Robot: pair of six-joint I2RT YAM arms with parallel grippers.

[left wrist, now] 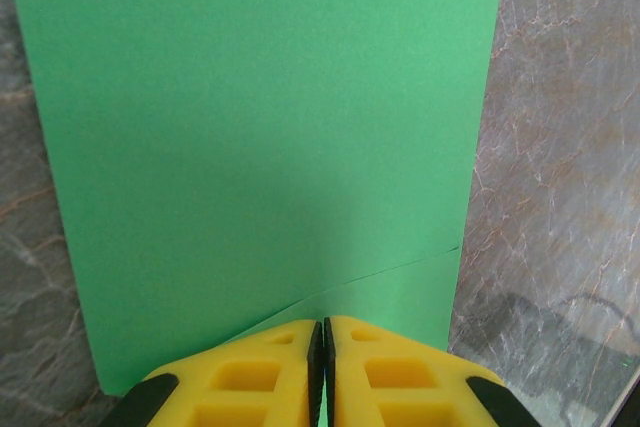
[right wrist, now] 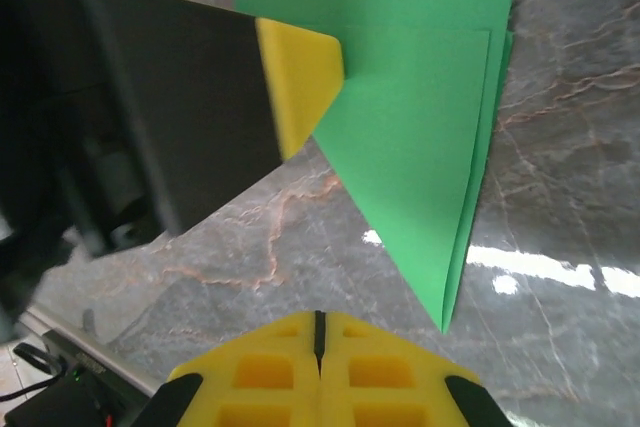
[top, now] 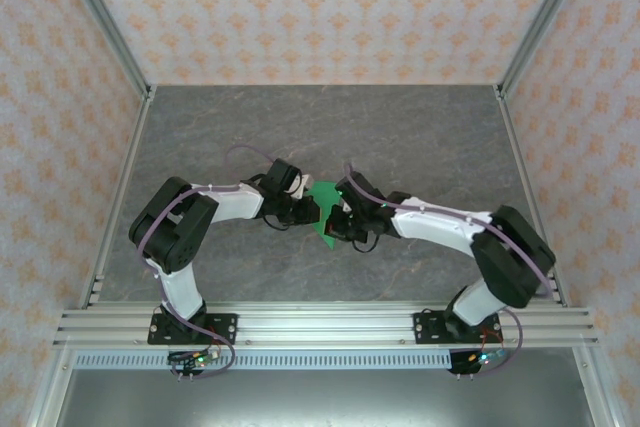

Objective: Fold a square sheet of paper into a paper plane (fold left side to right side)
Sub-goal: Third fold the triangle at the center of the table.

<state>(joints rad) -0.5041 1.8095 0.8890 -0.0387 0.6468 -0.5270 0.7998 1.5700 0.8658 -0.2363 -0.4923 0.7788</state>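
Paper plane (top: 322, 197), part-folded.

Top view: it sits mid-bench (top: 400, 127) between the two hands, with the left hand (top: 308, 211) and right hand (top: 340, 219) both close against it.

Left wrist view: the yellow fingers (left wrist: 250, 377) are pressed together, pressing down on top of the paper. A slanted flap edge runs just ahead of them.

Right wrist view: the right fingers are together, holding nothing. The layered green point lies just ahead of them.

Judgement: a fold is in hand, left side to right. The next move calls for the right hand to draw away from the paper, with the left pinning the edges in line.
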